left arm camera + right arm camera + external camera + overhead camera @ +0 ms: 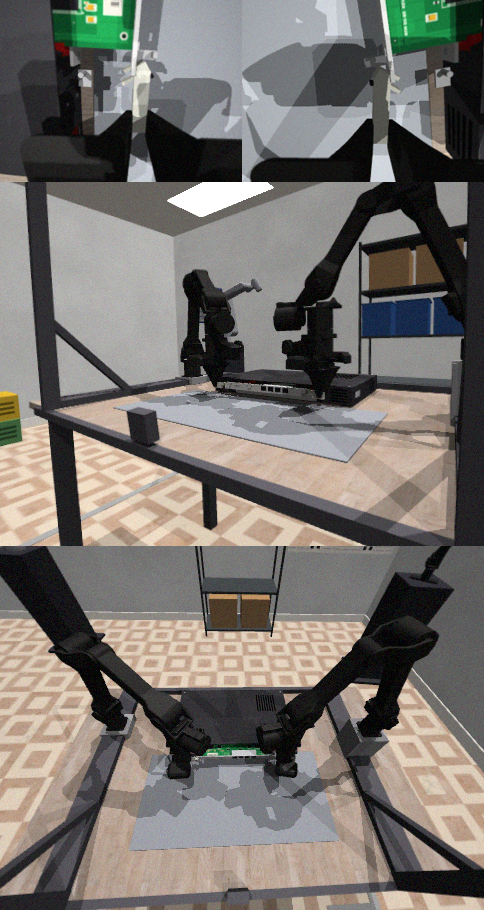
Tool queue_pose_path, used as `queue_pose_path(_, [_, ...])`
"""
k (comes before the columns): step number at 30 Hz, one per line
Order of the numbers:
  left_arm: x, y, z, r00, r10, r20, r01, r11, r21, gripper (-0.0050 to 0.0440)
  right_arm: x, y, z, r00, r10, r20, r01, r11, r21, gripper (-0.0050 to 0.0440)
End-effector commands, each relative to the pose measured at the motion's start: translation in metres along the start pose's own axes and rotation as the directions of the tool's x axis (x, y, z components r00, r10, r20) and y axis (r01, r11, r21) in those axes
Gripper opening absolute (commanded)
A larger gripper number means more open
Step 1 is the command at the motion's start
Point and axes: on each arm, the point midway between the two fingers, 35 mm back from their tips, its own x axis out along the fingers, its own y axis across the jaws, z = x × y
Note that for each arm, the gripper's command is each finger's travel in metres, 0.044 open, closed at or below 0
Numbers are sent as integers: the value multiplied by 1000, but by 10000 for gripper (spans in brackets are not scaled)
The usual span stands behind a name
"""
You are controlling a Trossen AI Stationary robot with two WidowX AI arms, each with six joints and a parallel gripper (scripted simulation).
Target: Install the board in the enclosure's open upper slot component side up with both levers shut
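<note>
The dark enclosure (230, 711) stands on the bench behind a grey mat (232, 801). The green board (232, 751) (265, 388) pokes out of its front, component side up, with its grey panel facing the mat. My left gripper (179, 768) points down at the panel's left end and is shut on the pale left lever (140, 93). My right gripper (286, 766) is shut on the right lever (380, 101) at the other end. In both wrist views the lever runs on in line with the panel's edge. How deep the board sits is hidden.
Dark frame rails (100, 781) run along the bench sides and front. A small grey block (143, 425) sits on the front rail. A shelf with boxes (239, 610) stands behind the cell.
</note>
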Motion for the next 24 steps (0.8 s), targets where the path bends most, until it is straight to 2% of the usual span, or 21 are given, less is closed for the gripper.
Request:
queue_pose_path(1, [-8, -1, 3, 1000, -14, 22, 14, 1000, 1, 9, -6, -2, 1, 1000, 12, 12, -11, 997, -82, 9])
queue_pose_path(4, [-8, -1, 3, 1000, -14, 22, 14, 1000, 1, 9, -5, -4, 1, 1000, 11, 10, -10, 991, -135, 9])
queue_pose_path(18, [-8, -1, 3, 1000, -14, 22, 14, 1000, 1, 9, -4, -3, 0, 1000, 9, 8, -8, 991, -135, 9])
queue_pose_path(24, [-9, 16, 2, 1000, -13, 27, 13, 1000, 2, 9, -7, -17, 4, 1000, 11, 17, -8, 991, -135, 9])
